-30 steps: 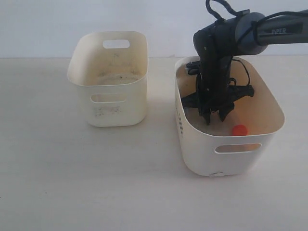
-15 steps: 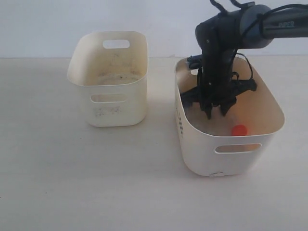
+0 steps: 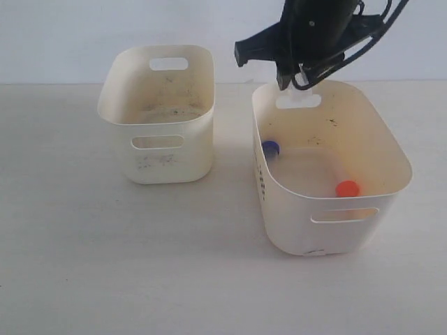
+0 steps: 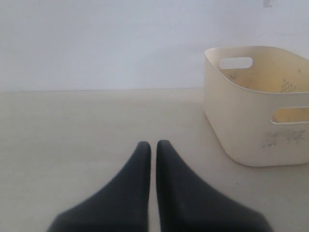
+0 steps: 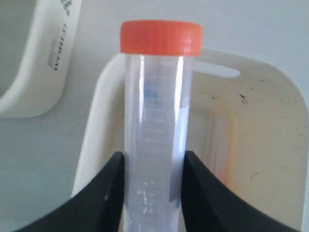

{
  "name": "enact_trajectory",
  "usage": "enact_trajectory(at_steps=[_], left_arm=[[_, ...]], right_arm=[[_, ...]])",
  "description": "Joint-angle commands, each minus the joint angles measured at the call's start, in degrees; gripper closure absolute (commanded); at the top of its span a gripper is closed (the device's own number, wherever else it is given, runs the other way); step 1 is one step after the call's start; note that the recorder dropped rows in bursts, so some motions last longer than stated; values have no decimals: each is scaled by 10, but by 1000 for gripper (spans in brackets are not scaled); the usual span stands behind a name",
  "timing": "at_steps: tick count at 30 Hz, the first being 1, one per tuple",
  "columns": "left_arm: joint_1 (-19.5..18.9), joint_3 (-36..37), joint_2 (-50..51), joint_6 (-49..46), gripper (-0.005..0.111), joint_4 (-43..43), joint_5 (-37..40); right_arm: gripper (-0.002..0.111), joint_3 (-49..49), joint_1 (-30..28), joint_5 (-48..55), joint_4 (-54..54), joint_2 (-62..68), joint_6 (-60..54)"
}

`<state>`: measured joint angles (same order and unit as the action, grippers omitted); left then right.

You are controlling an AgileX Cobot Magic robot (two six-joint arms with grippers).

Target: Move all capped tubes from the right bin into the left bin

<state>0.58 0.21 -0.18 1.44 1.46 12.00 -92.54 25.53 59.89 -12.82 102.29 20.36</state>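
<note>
My right gripper (image 3: 293,79) hangs above the back rim of the right bin (image 3: 391,150). In the right wrist view it (image 5: 154,154) is shut on an orange-capped tube (image 5: 157,111), held with the cap pointing away from the jaws. Inside the right bin I see a blue cap (image 3: 270,147) against the left wall and an orange cap (image 3: 347,188) near the front. A fourth tube does not show. The smudged left bin (image 3: 157,115) looks empty. The left gripper (image 4: 150,144) is shut on nothing, well above the table beside the left bin (image 4: 246,121); it is outside the exterior view.
The two bins stand side by side with a strip of bare table (image 3: 234,160) between them. In the right wrist view the right bin's speckled inner wall (image 5: 270,145) lies under the held tube, and a corner of the left bin (image 5: 43,72) shows beside it.
The right gripper has risen out of the right bin to above its back rim, carrying the orange-capped tube. The blue cap it was hiding now shows.
</note>
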Motion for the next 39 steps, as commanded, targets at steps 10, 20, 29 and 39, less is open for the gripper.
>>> enact_trajectory(at_steps=[10,20,29,39], left_arm=[[0,-2,2,6,102,-4,-4],[0,-2,2,6,102,-4,-4],[0,-2,2,6,102,-4,-4],[0,-2,2,6,102,-4,-4]], right_arm=[[108,-1,7,-161,217,-61,-87],[108,-1,66,-410,333,-15,-150],[108,-1,112,-522,336,76,-150],[70,-1,110,-483,332,134,-150]])
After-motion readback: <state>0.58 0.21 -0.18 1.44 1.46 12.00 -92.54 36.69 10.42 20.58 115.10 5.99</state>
